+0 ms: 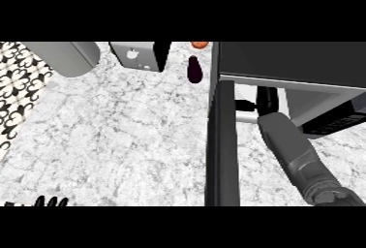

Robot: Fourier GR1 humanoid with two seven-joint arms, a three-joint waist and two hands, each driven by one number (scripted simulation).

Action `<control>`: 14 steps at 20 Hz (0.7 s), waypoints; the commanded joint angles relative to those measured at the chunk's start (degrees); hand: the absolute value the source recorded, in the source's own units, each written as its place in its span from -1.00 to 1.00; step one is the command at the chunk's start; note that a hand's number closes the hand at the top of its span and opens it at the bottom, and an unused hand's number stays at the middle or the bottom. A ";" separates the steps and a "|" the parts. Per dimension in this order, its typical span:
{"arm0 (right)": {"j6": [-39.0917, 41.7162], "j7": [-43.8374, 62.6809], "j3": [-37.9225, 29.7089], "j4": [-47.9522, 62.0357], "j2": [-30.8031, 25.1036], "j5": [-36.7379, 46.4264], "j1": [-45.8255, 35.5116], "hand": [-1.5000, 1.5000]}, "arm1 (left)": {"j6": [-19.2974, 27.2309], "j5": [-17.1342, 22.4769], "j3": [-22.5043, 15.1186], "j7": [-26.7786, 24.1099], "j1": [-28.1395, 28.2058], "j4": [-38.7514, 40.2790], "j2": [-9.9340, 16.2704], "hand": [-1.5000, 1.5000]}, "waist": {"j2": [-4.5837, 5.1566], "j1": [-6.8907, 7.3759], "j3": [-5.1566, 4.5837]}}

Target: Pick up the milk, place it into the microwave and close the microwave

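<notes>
The microwave stands at the upper right, a dark box with its door swung open and seen edge-on as a tall dark band. My right forearm reaches up past the door into the opening. The right hand is inside, mostly hidden by the microwave's top. A white patch shows beside the hand in the cavity; I cannot tell whether it is the milk or the inner wall. My left hand rests open at the lower left edge, fingers up.
On the marble counter, a grey rounded vessel sits at the back left and a white boxy appliance next to it. A dark purple eggplant and an orange item lie near the microwave's left side.
</notes>
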 commanded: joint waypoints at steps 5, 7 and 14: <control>12.84 -7.56 -5.80 -1.79 2.19 -6.40 4.20 -1.00 | -0.53 0.21 -0.03 0.06 1.98 -1.80 0.44 -1.00 | -0.79 -1.66 0.02; 16.35 -10.85 -6.19 -1.35 1.14 -6.85 8.13 -1.00 | 0.01 0.31 0.24 0.83 4.59 -4.37 0.98 -1.00 | -1.11 -2.30 0.00; 19.69 -14.94 -6.80 -1.11 2.51 -7.51 11.07 -1.00 | -0.49 -0.30 0.04 -0.43 3.61 -2.38 -0.15 -1.00 | -1.64 -3.42 -0.16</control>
